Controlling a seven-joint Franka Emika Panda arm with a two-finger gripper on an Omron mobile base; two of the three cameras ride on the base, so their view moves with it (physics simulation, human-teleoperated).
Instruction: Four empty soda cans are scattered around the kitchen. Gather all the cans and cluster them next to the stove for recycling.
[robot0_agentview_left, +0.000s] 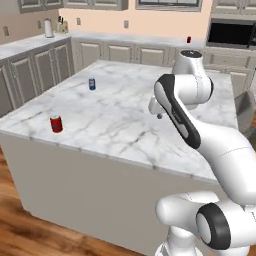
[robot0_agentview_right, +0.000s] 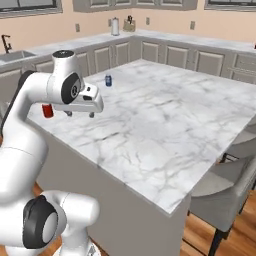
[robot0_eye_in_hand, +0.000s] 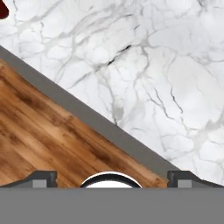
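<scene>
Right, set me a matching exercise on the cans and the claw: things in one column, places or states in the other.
Things:
1. small red soda can
2. small blue soda can
3. two-finger claw

Places or states:
A. open, holding nothing
B. near the island's corner
C. farther in on the marble island top

Pairs: 1-B, 2-C, 3-A

You're facing a white, grey-veined marble counter (robot0_agentview_left: 125, 105), an island on a wood floor (robot0_agentview_left: 30, 235). Standing on it: a red can (robot0_agentview_left: 56, 123) near the left front edge, and a blue can (robot0_agentview_left: 92, 84) further back, well apart. On the back counter (robot0_agentview_left: 150, 41), a small red thing (robot0_agentview_left: 189, 39), possibly another can.
</scene>
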